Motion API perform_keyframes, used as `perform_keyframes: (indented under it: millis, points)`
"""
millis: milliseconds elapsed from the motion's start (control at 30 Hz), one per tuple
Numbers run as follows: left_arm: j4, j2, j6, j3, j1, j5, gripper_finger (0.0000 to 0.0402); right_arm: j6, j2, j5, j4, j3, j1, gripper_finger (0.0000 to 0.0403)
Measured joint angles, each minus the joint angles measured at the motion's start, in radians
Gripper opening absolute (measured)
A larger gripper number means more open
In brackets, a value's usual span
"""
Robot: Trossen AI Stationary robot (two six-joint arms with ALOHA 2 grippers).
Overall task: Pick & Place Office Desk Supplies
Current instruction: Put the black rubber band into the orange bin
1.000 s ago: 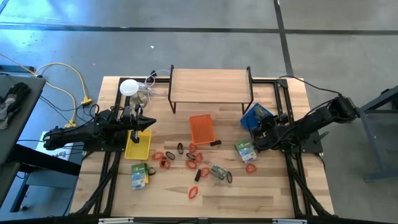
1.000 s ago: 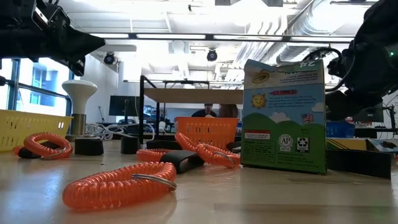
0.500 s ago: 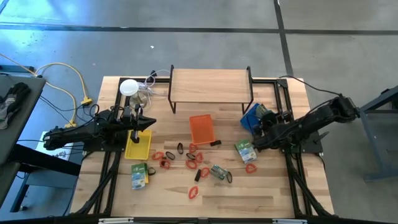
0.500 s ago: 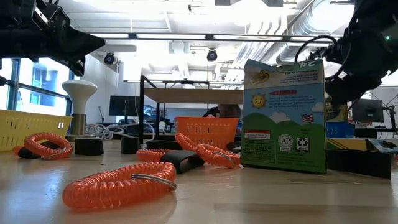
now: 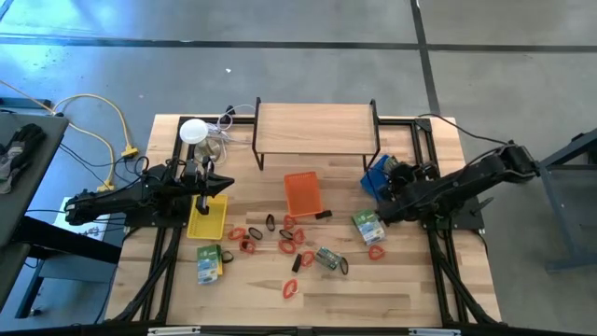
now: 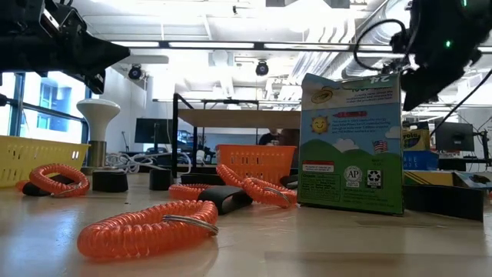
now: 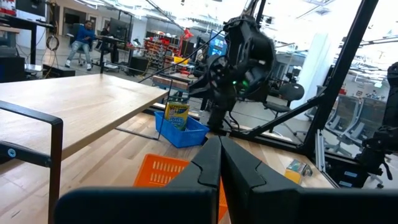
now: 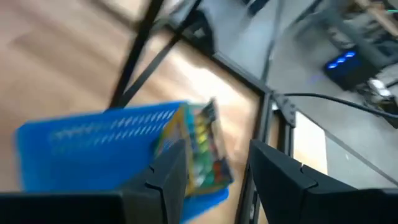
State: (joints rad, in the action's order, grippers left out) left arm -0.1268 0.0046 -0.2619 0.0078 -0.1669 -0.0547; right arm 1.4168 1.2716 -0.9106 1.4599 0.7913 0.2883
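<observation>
The right gripper [image 5: 384, 211] hovers with jaws spread and empty over the right side of the blue tray [image 5: 377, 177], not yet over the green crayon box [image 5: 367, 227]. It should be centred over that box before lowering. Orange coils [image 5: 288, 246], black clips [image 5: 298, 264] and green packets lie mid-table. The left gripper [image 5: 227, 184] waits, jaws pressed together, over the yellow tray [image 5: 206, 220].

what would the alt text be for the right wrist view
The right tool, fingers apart and empty, hangs over a blue tray on the wooden table, with a crayon box standing in the tray.
</observation>
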Motion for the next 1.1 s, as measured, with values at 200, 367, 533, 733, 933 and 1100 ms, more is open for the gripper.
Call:
perform_keyframes:
  millis: [200, 367, 533, 733, 933, 1100]
  points:
    - [0.000, 0.000, 0.000, 0.000, 0.000, 0.000, 0.0000, -0.227, 0.000, 0.300, -0.061, 0.133, 0.062, 0.0160]
    - [0.000, 0.000, -0.002, 0.000, 0.000, -0.001, 0.0000, -0.279, 0.000, 0.618, -0.169, 0.149, 0.119, 0.0160]
    - [0.000, 0.000, -0.027, 0.000, 0.000, -0.001, 0.0000, -0.140, 0.007, 0.780, -0.183, 0.127, 0.177, 0.0160]
    - [0.000, 0.000, -0.044, 0.000, 0.000, -0.001, 0.0000, -0.136, 0.007, 0.771, -0.199, 0.058, 0.179, 0.0160]
    - [0.000, 0.000, -0.046, 0.000, 0.000, -0.001, 0.0000, -0.144, 0.007, 0.829, -0.257, -0.057, 0.136, 0.0160]
    - [-0.011, 0.000, -0.042, 0.000, 0.000, -0.001, 0.0000, -0.206, 0.007, 0.831, -0.364, -0.102, 0.101, 0.0160]
